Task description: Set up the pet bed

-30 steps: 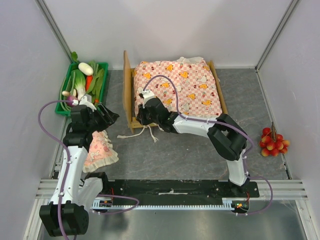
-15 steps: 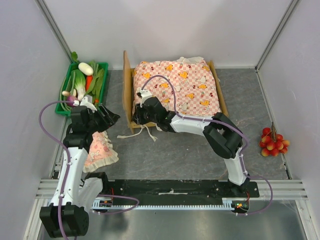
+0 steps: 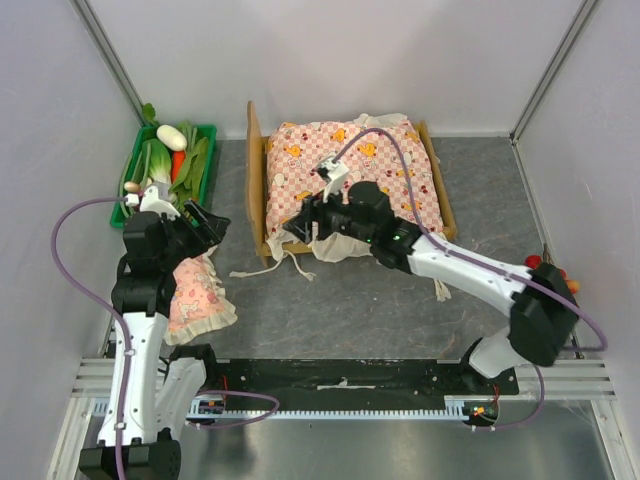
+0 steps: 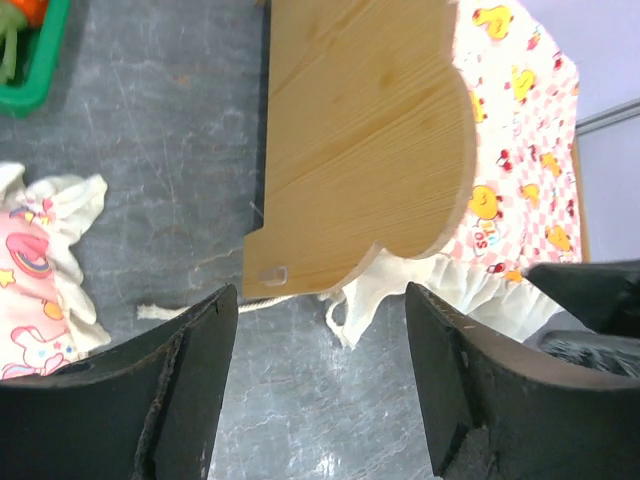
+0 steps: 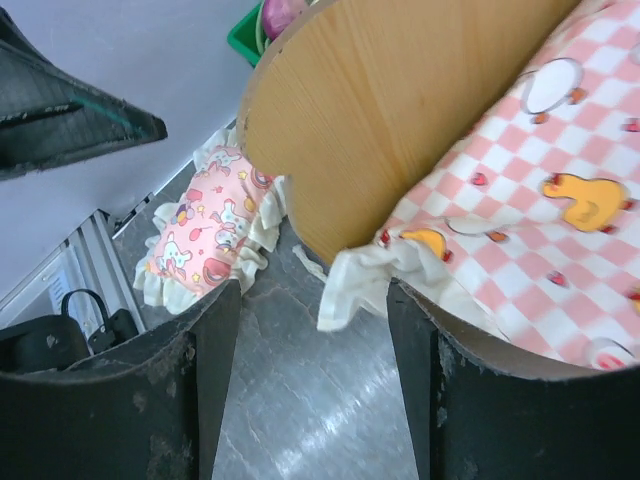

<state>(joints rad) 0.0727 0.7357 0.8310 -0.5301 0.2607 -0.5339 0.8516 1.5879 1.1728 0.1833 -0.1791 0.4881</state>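
Your left pincer [image 4: 320, 290] is spread and empty. The frilled pillow [image 4: 40, 270] lies just off its left finger, probably waiting its turn. Dead ahead of that pincer the pet bed [image 4: 360, 130] shows its headboard, an edge to clear. On the board's far side your right pincer [image 5: 313, 285] is spread too, gripping nothing. The mattress [image 5: 520, 180] corner droops just ahead of it, so it looks unsettled. Bare floor [image 3: 340, 300] on the near side of both pincers gives room.

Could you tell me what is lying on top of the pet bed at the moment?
A pink checked mattress covers the pet bed, its cream frill spilling over the near edge. The bed's base is hidden beneath it.
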